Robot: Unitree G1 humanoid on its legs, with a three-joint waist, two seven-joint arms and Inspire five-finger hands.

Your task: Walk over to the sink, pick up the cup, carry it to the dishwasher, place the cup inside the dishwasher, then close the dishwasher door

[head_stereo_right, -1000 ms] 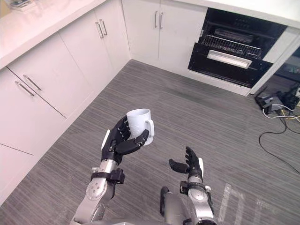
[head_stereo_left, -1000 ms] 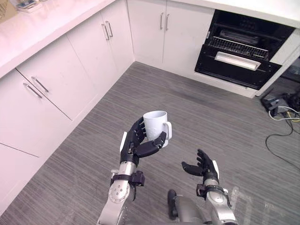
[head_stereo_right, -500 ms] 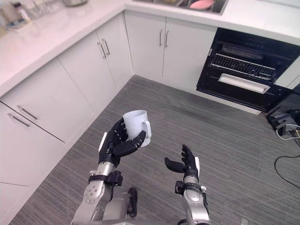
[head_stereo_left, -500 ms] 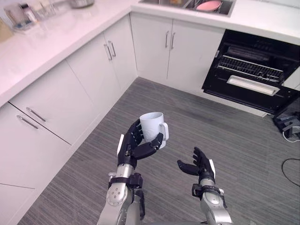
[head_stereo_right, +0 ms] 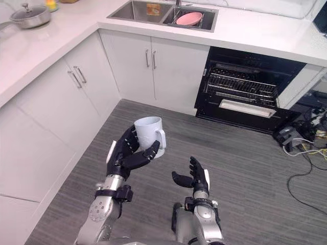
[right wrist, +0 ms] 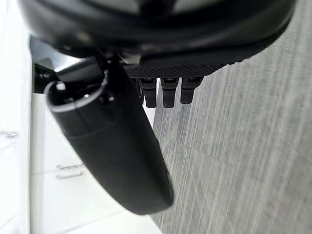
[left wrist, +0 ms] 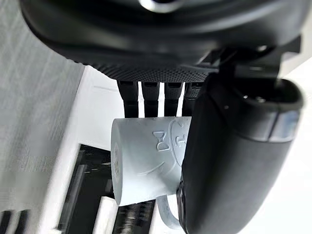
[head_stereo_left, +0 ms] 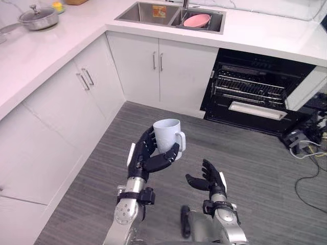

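White cup (head_stereo_left: 167,133) is in the air, upright, mouth up, handle facing the robot's right. It sits in the left hand (head_stereo_left: 145,155) over the floor (head_stereo_left: 245,163), well apart from the counter and any appliance. Left hand is wrapped on it: fingers (left wrist: 151,100) curled round the far side of the cup wall, thumb (left wrist: 229,161) crossing the near side just by the handle. The left wrist view shows the cup (left wrist: 146,161) clamped between them, with faint raised marks on its wall.

Right hand (head_stereo_left: 210,178) is lower and to the right of the cup, not touching it. It holds nothing, palm turned inward, fingers loosely spread and a bit bent, thumb sticking out toward the cup side. In the right wrist view its fingertips (right wrist: 168,92) have floor past them, its thumb white cabinets.

Ahead and to the right is the dishwasher (head_stereo_left: 250,94): a black cavity standing open, wire rack visible, a pale bar across its lower front. Can't tell how far the door is down.

White cabinets (head_stereo_left: 158,66) run left of it and along the left wall under a pale counter (head_stereo_left: 255,33). Sink (head_stereo_left: 148,11) is set in the counter above the cabinets, with a pink dish (head_stereo_left: 196,20) in its right basin. Lidded pot (head_stereo_left: 38,18) sits on the counter at far left.
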